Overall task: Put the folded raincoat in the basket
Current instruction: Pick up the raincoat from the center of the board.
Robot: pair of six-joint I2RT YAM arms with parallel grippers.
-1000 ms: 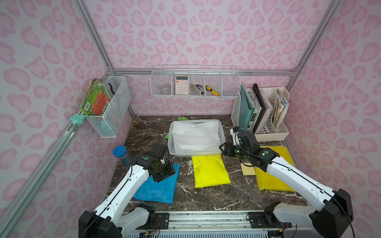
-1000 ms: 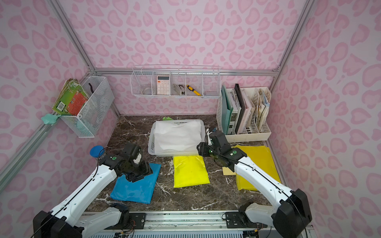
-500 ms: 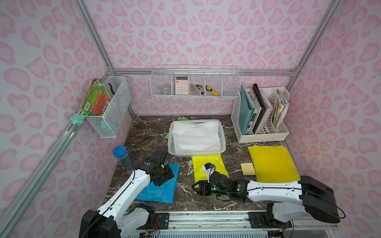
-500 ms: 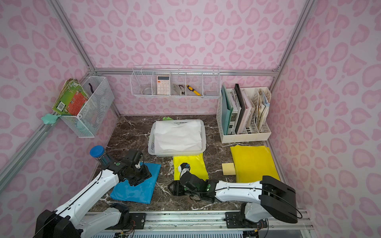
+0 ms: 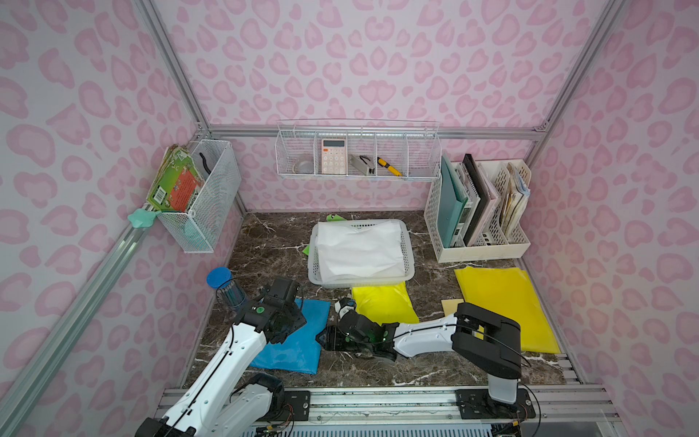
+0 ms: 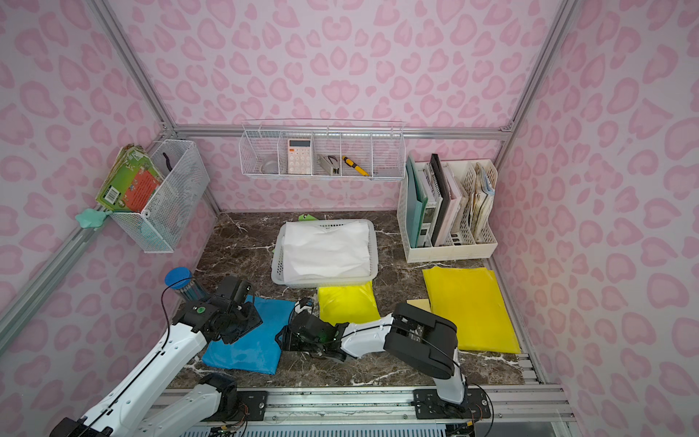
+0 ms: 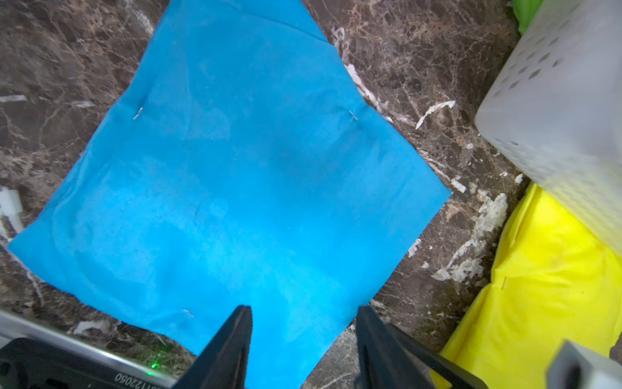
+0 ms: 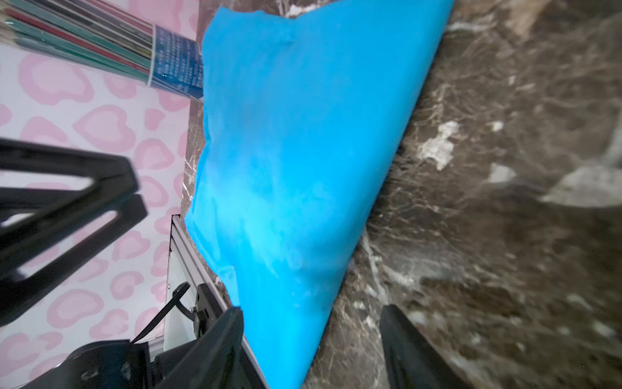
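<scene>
A folded blue raincoat (image 5: 299, 346) (image 6: 251, 350) lies flat on the marble at the front left. My left gripper (image 5: 292, 328) (image 7: 304, 311) hangs open over its far part, holding nothing. My right gripper (image 5: 324, 338) (image 8: 313, 310) is low and open, its jaws on either side of the blue raincoat (image 8: 296, 151) at its right edge, not closed on it. The pale perforated basket (image 5: 313, 261) (image 6: 277, 261) stands behind, with a folded white raincoat (image 5: 359, 249) inside. A folded yellow raincoat (image 5: 382, 304) (image 7: 538, 303) lies in front of the basket (image 7: 555, 118).
A tube of pencils with a blue lid (image 5: 227, 289) stands left of my left arm. A white file holder (image 5: 480, 212) is at the back right, with a large yellow sheet (image 5: 507, 302) and a beige pad (image 5: 450, 304) before it. Wire baskets (image 5: 357, 151) hang on the walls.
My right arm has swung from beside the basket down to the front and now sits at the blue raincoat's right edge. My left gripper has shifted slightly over the blue raincoat.
</scene>
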